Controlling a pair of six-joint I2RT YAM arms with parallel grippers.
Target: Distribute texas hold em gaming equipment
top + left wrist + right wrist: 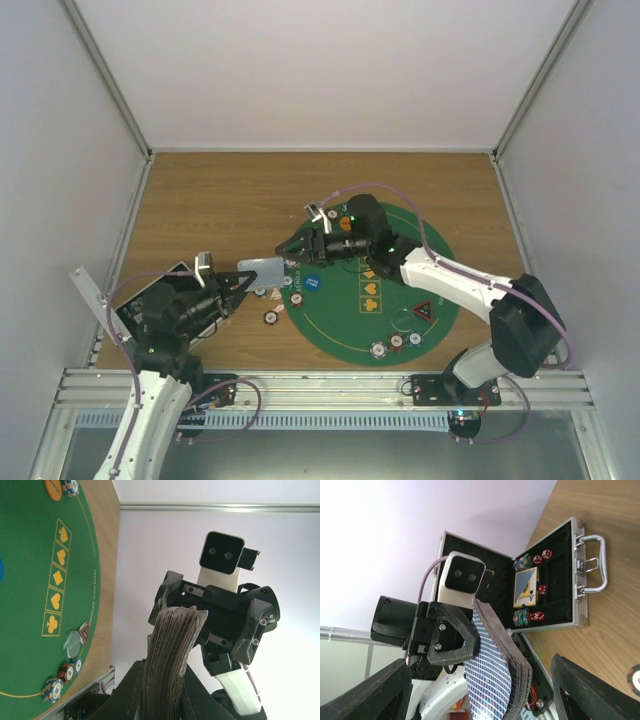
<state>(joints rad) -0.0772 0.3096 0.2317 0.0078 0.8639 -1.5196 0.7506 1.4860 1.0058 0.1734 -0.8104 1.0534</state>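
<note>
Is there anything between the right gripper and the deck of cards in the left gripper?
Nothing visible. The deck of cards, clamped by the left gripper, hangs in free air directly before the right gripper, whose jaws stand open.

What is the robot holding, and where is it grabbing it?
The left end effector pinches a thick stack of blue-patterned playing cards at one end, a finger on each flat face. The open right end effector holds nothing.

Wooden table [230, 200] boxed in by plain panels: white back wall [320, 70] at 12 o'clock, grey side walls [60, 200] at 9 and 3, aluminium rail [320, 385] along 6 o'clock, light even.
</note>
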